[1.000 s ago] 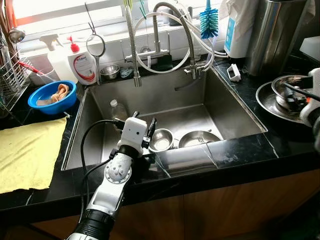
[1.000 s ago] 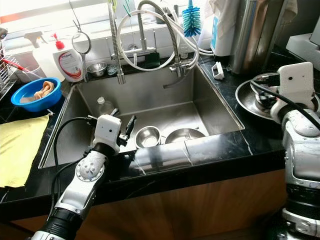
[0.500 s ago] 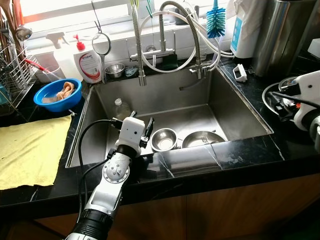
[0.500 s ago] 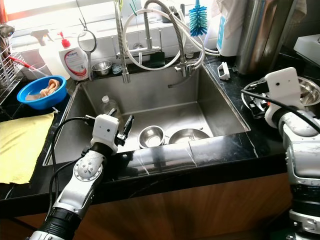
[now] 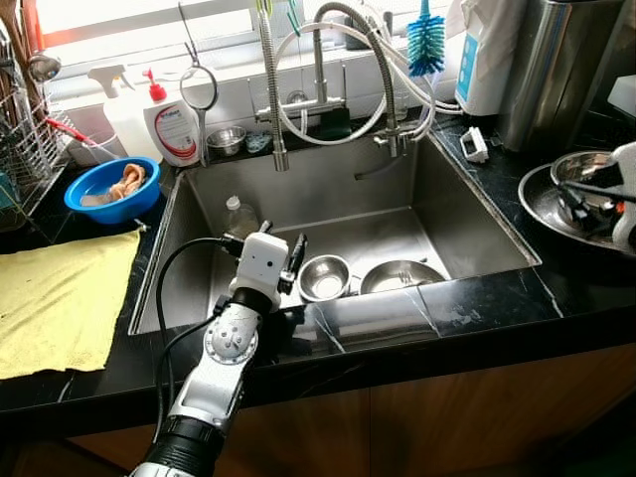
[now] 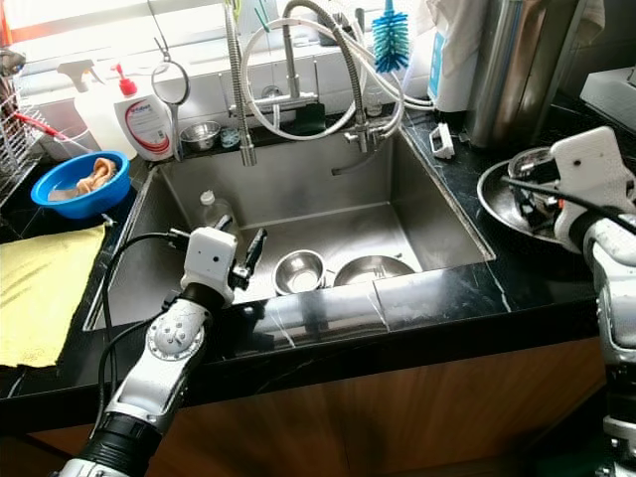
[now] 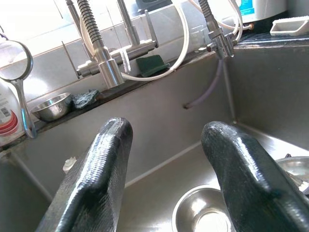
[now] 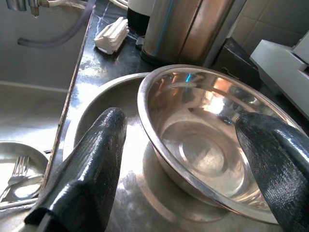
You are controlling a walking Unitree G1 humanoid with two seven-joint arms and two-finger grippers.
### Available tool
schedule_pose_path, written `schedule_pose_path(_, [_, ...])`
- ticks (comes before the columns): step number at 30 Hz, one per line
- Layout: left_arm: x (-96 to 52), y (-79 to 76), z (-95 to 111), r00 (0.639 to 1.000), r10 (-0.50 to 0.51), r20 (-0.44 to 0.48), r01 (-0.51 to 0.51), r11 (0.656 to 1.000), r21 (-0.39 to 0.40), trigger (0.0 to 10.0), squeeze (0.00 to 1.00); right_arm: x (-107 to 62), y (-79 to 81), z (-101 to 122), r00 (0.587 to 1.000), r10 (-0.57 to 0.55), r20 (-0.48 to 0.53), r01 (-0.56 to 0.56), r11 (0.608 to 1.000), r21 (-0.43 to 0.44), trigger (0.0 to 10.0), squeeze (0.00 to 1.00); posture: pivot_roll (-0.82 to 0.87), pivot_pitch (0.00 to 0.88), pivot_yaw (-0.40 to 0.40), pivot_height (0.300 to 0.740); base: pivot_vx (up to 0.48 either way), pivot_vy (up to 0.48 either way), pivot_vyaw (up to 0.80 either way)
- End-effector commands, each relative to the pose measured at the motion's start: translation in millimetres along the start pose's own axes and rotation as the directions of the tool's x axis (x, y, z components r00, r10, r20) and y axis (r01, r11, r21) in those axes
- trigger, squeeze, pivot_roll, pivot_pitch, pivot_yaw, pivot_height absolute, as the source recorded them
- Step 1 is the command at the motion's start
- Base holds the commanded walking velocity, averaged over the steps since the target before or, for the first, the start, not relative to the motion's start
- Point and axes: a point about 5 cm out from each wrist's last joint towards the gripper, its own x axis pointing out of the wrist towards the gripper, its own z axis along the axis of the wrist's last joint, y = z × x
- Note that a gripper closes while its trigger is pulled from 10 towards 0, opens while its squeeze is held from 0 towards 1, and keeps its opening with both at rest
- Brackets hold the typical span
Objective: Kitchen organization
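Right gripper (image 8: pixel 183 159), fingers spread wide astride the steel bowl (image 8: pixel 212 140) on its tray (image 8: pixel 104 140), should lower squarely and pinch the rim; left gripper (image 7: pixel 166 174) hangs open above the sink (image 5: pixel 397 199).

Hard daylight floods in from the window (image 5: pixel 129 25) behind the sink (image 5: pixel 328 214), blowing out the sill to near white. Glare streaks the black countertop (image 5: pixel 477 298) and the steel bowl (image 8: pixel 212 140). The cabinet front below lies in shadow. Both wrist views show close fingers softly out of focus.
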Motion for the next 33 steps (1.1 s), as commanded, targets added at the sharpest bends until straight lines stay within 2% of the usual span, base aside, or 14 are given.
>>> schedule_pose_path(1, [-0.6, 5.3, -1, 1.000, 0.008, -0.013, -0.008, 1.000, 0.017, 10.0, 0.00, 0.7, -1.9, -1, 1.000, -0.002, -0.024, 0.002, 1.000, -0.016, 10.0, 0.00, -0.26, 0.000, 0.151, 0.740, 0.000, 0.000, 0.00])
schedule_pose_path(7, [-0.6, 5.6, -1, 1.000, 0.005, -0.013, -0.005, 1.000, 0.017, 10.0, 0.00, 0.7, -8.1, -5, 0.998, -0.034, -0.047, 0.033, 0.999, -0.032, 10.0, 0.00, -0.26, 0.000, 0.156, 0.740, 0.000, 0.000, 0.00])
schedule_pose_path(17, [-0.3, 6.1, -1, 1.000, 0.002, -0.014, -0.002, 1.000, 0.019, 10.0, 0.00, 1.8, -7.7, -13, 0.997, -0.026, -0.077, 0.022, 0.999, -0.048, 10.0, 0.00, -0.26, 0.000, 0.160, 0.740, 0.000, 0.000, 0.00])
schedule_pose_path(30, [-0.5, 4.6, -1, 1.000, -0.008, -0.017, 0.008, 1.000, 0.018, 10.0, 0.00, 4.4, 7.6, -24, 0.993, 0.049, -0.104, -0.056, 0.996, -0.067, 10.0, 0.00, -0.26, 0.000, 0.162, 0.740, 0.000, 0.000, 0.00])
schedule_pose_path(31, [-0.5, 4.6, -1, 1.000, -0.008, -0.018, 0.009, 1.000, 0.018, 10.0, 0.00, 4.5, 10.7, -24, 0.993, 0.065, -0.103, -0.072, 0.995, -0.069, 4.8, 0.00, -0.26, 0.000, 0.162, 0.740, 0.000, 0.000, 0.00])
schedule_pose_path(33, [-0.5, 4.5, -1, 1.000, -0.009, -0.018, 0.009, 1.000, 0.019, 10.0, 0.00, 4.7, 14.0, -24, 0.992, 0.080, -0.099, -0.087, 0.994, -0.071, 4.8, 0.00, -0.26, 0.000, 0.162, 0.740, 0.000, 0.000, 0.00])
